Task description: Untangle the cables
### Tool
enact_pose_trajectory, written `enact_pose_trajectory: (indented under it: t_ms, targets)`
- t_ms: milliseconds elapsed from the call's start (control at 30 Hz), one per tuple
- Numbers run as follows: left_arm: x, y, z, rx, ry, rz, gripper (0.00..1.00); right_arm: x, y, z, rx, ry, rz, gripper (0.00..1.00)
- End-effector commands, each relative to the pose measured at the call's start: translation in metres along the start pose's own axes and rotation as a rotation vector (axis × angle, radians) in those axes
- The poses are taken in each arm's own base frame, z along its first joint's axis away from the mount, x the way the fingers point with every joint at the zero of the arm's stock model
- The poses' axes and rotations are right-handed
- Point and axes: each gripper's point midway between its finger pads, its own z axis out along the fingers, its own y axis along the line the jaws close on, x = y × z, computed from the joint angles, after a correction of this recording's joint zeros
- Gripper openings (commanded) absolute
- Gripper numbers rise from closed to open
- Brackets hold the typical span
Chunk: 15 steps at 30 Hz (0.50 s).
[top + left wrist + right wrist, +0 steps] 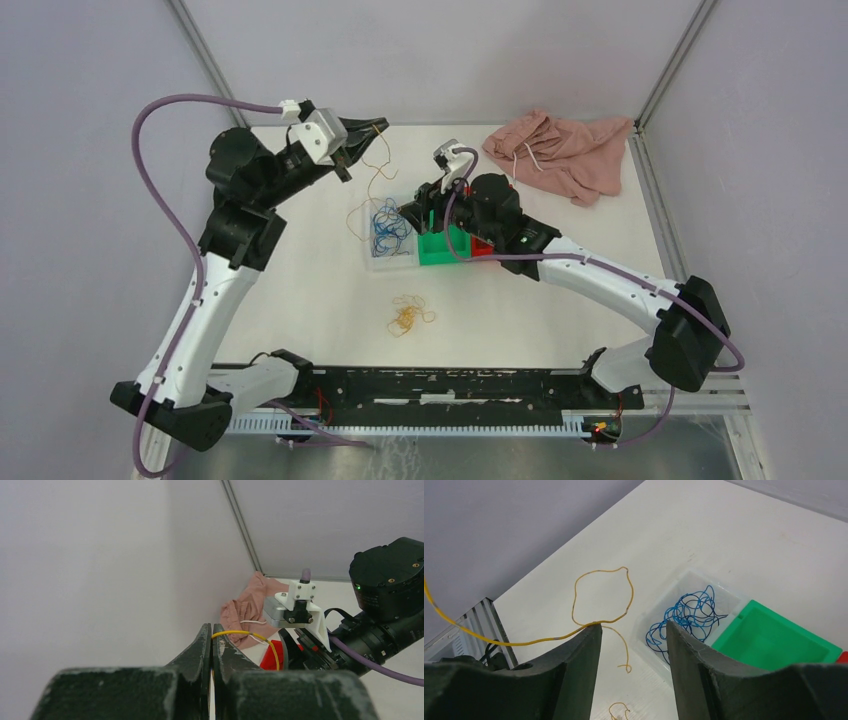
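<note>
White arm links [200, 320], black joint housings [690, 335], looping purple cables [220, 99], small green status light [358, 587]

Soft, even light comes from overhead, bright on my white table [300, 290], leaving only faint shadows beneath my arms [200, 310]. The top view is sharp. Close to each wrist lens, my left fingers [199, 652] and right fingers [579, 675] look dark and slightly blurred.
</note>
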Motion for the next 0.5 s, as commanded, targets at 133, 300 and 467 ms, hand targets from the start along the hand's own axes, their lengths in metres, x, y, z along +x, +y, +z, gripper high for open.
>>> enact_pose_trajectory:
  t_ms: [133,300,467]
  targets:
    - [-0.009,-0.005,0.025,0.069,-0.071,-0.058,0.03,-0.005,-0.020,0.000,0.032,-0.046,0.053,0.55]
    - [0.002,-0.004,0.039,0.084,-0.064,-0.066,0.03,0.002,-0.035,-0.001,0.062,-0.033,0.055,0.54]
    - [0.017,-0.008,0.053,0.113,-0.057,-0.079,0.03,0.009,-0.057,-0.006,0.127,-0.018,0.038,0.52]
